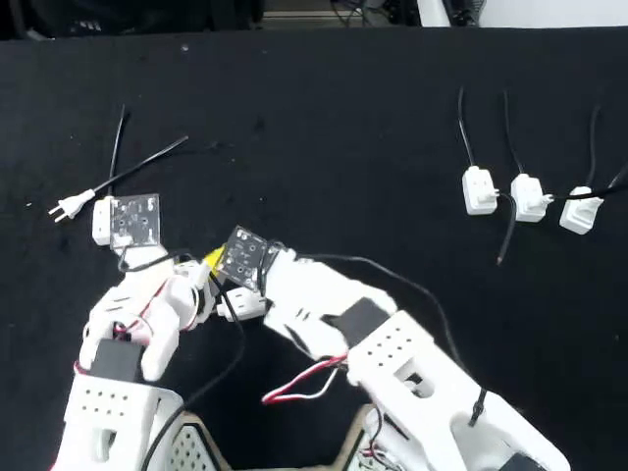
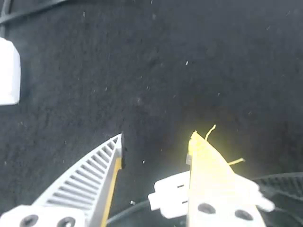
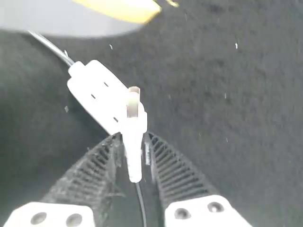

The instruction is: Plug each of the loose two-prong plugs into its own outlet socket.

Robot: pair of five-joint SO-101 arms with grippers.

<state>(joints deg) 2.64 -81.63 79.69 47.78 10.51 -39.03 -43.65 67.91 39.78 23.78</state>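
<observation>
My right gripper (image 3: pixel 133 142) is shut on a white two-prong plug (image 3: pixel 134 127), one brass prong (image 3: pixel 134 100) showing at its tip. The plug is held above a white outlet socket (image 3: pixel 94 97) that lies on the black table. In the high view this socket (image 1: pixel 240 305) sits between the two arms, near the front. My left gripper (image 2: pixel 156 142) stands open just above the table, its yellow finger (image 2: pixel 203 165) over the same socket (image 2: pixel 168 198). Another loose plug (image 1: pixel 66 208) lies at the far left, beside a white socket block (image 1: pixel 100 222).
Three white sockets (image 1: pixel 479 190) (image 1: pixel 530 199) (image 1: pixel 578 212) with black cords sit in a row at the right. Thin black cords (image 1: pixel 147 162) trail over the left part of the table. The black table's far middle (image 1: pixel 324 118) is bare cloth.
</observation>
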